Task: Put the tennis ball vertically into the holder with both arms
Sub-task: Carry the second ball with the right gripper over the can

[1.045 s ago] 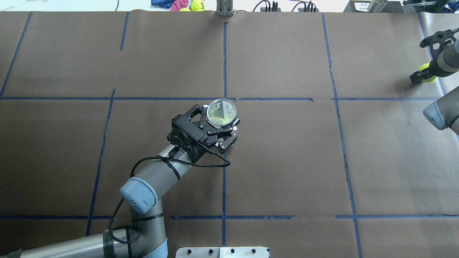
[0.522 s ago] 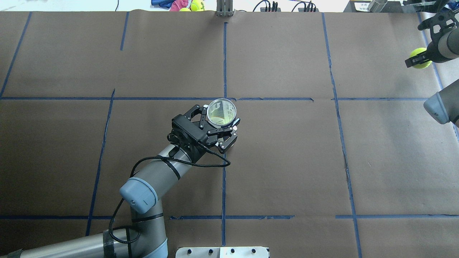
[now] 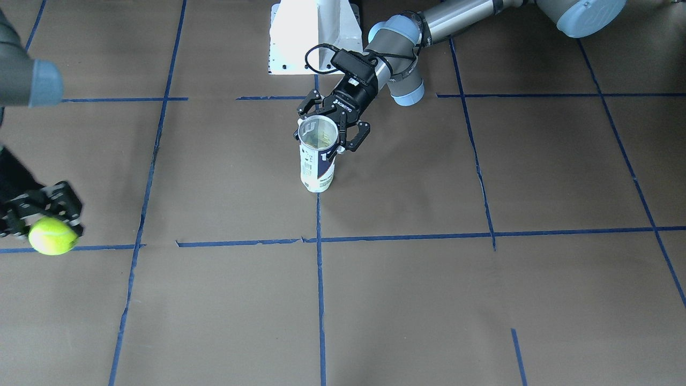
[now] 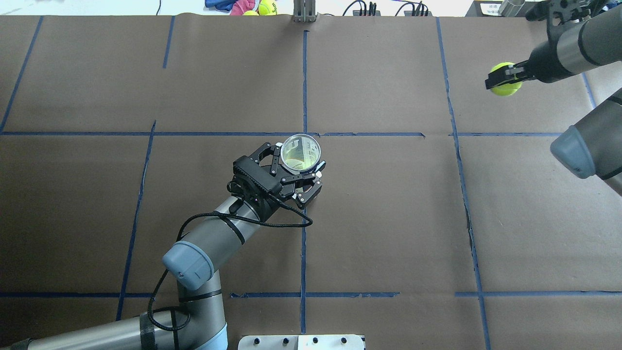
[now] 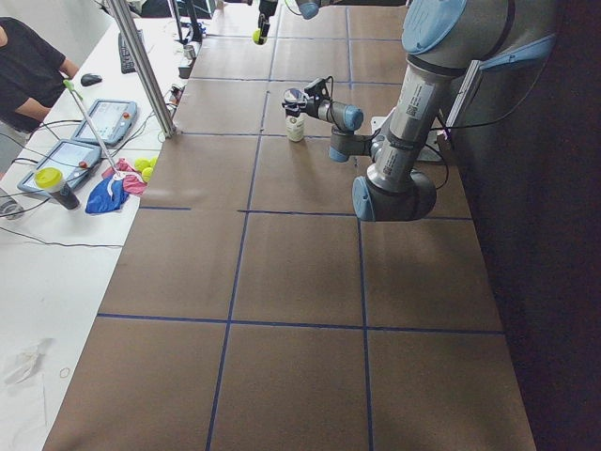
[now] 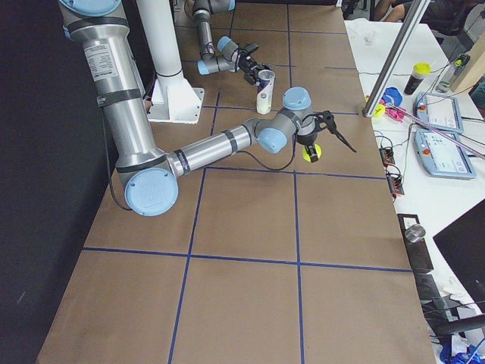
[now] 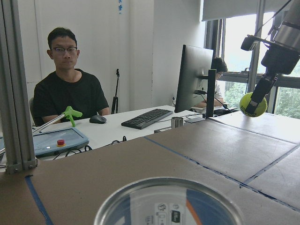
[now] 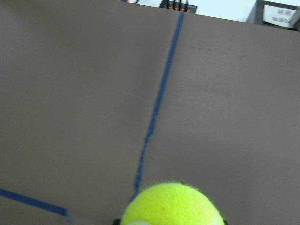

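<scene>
**Ball in the right hand, far out to the right of the held can**

Nearest my side of the table, the left arm reaches forward with its elbow bent and its wrist laid low. The left gripper [image 4: 298, 158] has its black fingers clamped either side of the holder [image 3: 317, 170], a clear plastic cylindrical can with a white and navy label and a metal rim. The grip sits just under that rim. The holder stands upright on the brown paper-covered table [image 4: 388, 218], with its long axis vertical and its mouth open to the ceiling. I judge it steady enough to receive.

Further out, well apart from the holder, is the tennis ball [image 4: 505, 87], a small fuzzy neon yellow-green sphere. It lies to the holder's right, on the far side of it from the robot. The right gripper [image 4: 503, 78] is closed on it, and the left wrist camera shows the fingers hanging down with the ball pinched at their tips, clear of the table. The right forearm comes in from the holder's right.

The coming move is therefore the right arm's. As I see it, the ball must travel across to a point directly over the holder's mouth. It then has to descend along the vertical axis, since ball and can look close in width.
</scene>
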### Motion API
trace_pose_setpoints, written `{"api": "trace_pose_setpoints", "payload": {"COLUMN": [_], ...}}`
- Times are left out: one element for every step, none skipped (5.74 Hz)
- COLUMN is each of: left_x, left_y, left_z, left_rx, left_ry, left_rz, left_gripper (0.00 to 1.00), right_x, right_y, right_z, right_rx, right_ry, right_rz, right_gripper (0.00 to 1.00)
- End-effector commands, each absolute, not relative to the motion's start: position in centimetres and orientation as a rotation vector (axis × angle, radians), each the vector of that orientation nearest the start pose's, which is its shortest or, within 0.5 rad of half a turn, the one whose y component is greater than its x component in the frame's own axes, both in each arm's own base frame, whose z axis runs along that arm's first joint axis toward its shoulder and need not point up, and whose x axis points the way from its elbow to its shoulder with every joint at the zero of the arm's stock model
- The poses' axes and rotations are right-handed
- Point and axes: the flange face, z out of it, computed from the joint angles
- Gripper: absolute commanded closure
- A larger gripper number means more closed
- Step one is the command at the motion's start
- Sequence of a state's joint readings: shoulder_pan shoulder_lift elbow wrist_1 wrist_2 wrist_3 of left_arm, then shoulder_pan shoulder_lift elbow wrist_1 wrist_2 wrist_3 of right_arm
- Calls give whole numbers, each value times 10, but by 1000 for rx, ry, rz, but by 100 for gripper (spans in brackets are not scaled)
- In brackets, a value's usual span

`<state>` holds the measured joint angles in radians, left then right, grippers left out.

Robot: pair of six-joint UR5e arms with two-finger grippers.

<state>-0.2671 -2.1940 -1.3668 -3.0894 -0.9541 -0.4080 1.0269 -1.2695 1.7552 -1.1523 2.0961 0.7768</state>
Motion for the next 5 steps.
{"api": "trace_pose_setpoints", "payload": {"left_x": [573, 573, 573, 573, 573], "left_y": [-355, -355, -355, -355, -355], "left_z": [226, 225, 224, 224, 225], "left_rx": [1497, 1498, 1499, 1499, 1498], "left_ry": [1116, 1117, 1119, 1119, 1117], "left_rz": [19, 18, 18, 18, 18], "left_gripper": [14, 14, 14, 14, 14], "right_x": [-313, -340, -384, -416, -440], "right_y": [-489, -466, -437, -413, -397], "right_z": [217, 162, 119, 86, 76], "right_rx": [247, 203, 215, 232, 245], "right_ry": [-1119, -1192, -1228, -1204, -1179], "right_rz": [105, 171, 236, 238, 233], "right_gripper": [97, 96, 95, 94, 92]}}
